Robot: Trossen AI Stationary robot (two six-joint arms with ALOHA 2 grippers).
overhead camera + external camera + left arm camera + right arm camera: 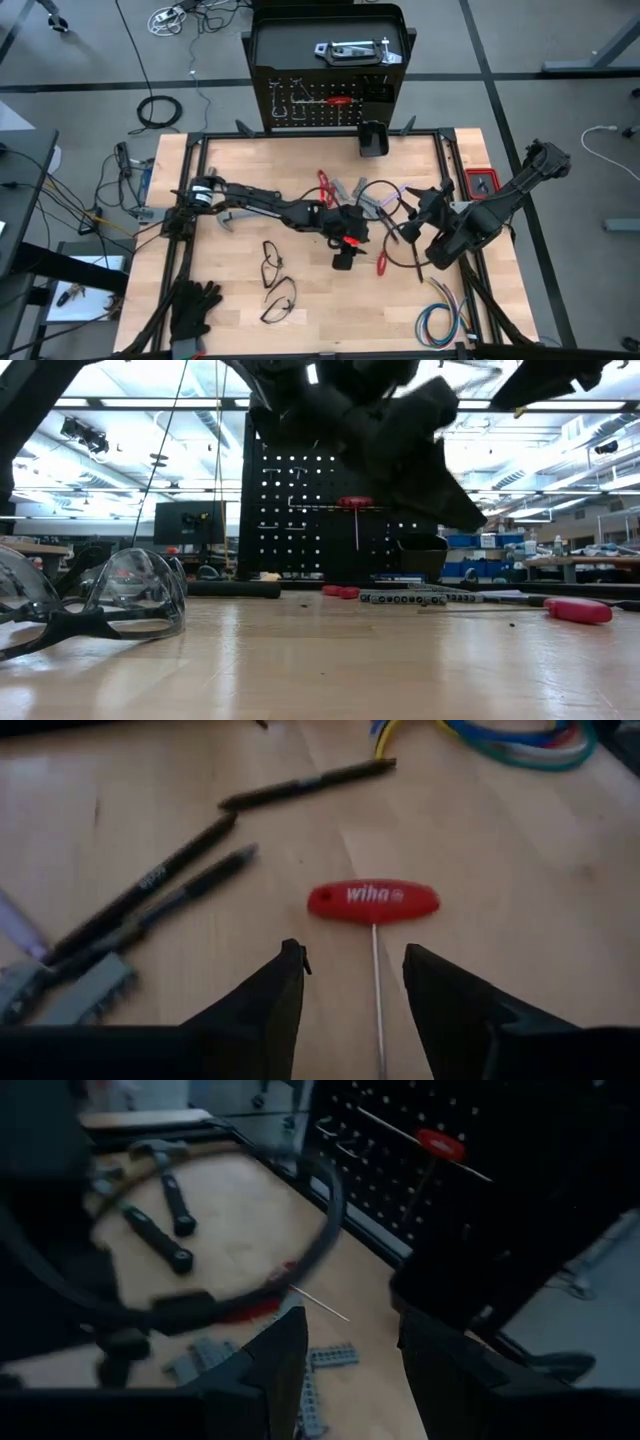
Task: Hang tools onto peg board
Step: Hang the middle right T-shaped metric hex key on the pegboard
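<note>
Left wrist view: left gripper (352, 1010) parted astride thin steel shaft of red-handled T-key (373, 903).

A grey floor (80, 70) surrounds the wooden table (300, 310), crossed by dark seams and strewn with coiled cables (158, 112). In the low view, a workshop hall shows behind, with bright ceiling strip lights (130, 405), a dark monitor (188, 522) and cluttered benches (590, 560).
</note>
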